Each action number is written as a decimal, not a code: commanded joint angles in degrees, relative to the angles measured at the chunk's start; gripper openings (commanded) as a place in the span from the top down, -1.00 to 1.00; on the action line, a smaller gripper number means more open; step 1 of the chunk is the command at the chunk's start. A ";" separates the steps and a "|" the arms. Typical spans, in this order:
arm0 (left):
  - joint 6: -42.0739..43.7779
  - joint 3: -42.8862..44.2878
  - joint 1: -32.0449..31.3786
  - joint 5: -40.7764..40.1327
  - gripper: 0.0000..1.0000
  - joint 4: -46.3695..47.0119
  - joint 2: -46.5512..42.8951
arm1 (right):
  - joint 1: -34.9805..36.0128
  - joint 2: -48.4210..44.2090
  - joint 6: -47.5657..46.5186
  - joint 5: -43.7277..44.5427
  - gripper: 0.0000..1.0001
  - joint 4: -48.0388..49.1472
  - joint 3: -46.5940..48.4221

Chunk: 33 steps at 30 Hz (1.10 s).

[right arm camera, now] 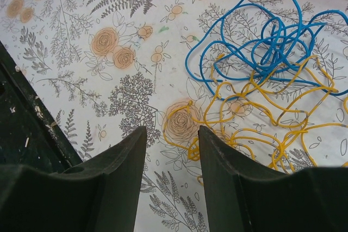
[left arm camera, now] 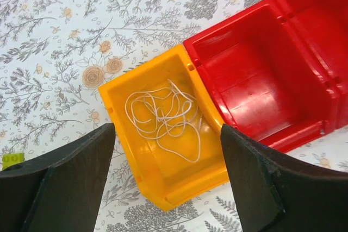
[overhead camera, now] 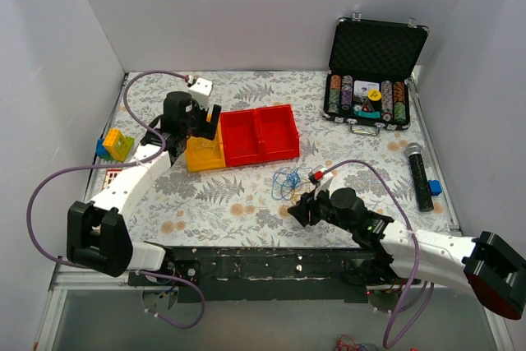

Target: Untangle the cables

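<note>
Left hand (left arm camera: pixel 167 129): fingers spread wide with nothing between them, poised directly above the yellow bin (left arm camera: pixel 117 113). A whitish cable (left arm camera: pixel 163 115) lies in a loose flat scribble on the floor of that bin, clear of both fingers. I judge it a strand already separated and sorted, since the wide spread suits a release over the bin rather than a grasp. The red bins (left arm camera: pixel 283 23) abut the yellow one, and the nearest red compartment shows empty. Right hand (right arm camera: pixel 172 130): fingers parted by a moderate gap, pinching nothing, low over the floral surface (right arm camera: pixel 81 20) and aimed at the rest of the cables. The blue cable (right arm camera: pixel 266 36) sits on the far side of the heap, its loops bunched tightly on themselves. The yellow cable (right arm camera: pixel 272 115) sprawls nearer the hand in wider loops. The two cross and overlap where they meet, so they are not yet separated. One yellow loop lies just beside a right fingertip; contact cannot be told. In the overhead view the heap rests on the surface in front of the red bins, near the right hand and well apart from the left. Judgement: one strand of three is done. The next move calls for pinching a single outlying yellow loop and drawing it away slowly. Risk: the thin wire slips from the fingers or drags the blue bunch along.
</note>
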 commanded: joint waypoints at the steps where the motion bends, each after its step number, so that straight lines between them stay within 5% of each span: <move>1: -3.26 3.64 -0.28 7.64 -0.56 -6.64 -4.27 | -0.05 -2.58 -0.07 1.12 -0.02 0.21 1.08; 4: 0.15 1.37 -4.21 19.60 -0.72 -8.14 -8.04 | -0.05 -4.08 -0.25 2.09 -0.03 -0.76 0.81; 9: 7.55 -8.21 -18.36 22.61 -0.84 -5.08 -12.10 | 0.03 -7.85 0.10 4.64 -0.08 -3.92 0.90; 14: 6.41 -9.20 -26.02 23.06 -0.86 1.51 -5.53 | 0.03 -15.05 0.01 8.50 -0.08 -9.98 1.78; 20: 11.06 -6.12 -28.93 18.58 -0.93 14.25 5.90 | -0.05 -23.76 0.63 14.21 -0.11 -17.89 1.34; 33: 32.06 4.78 -29.11 29.37 -0.92 8.84 20.24 | -0.23 -28.34 0.54 16.51 -0.09 -21.59 1.51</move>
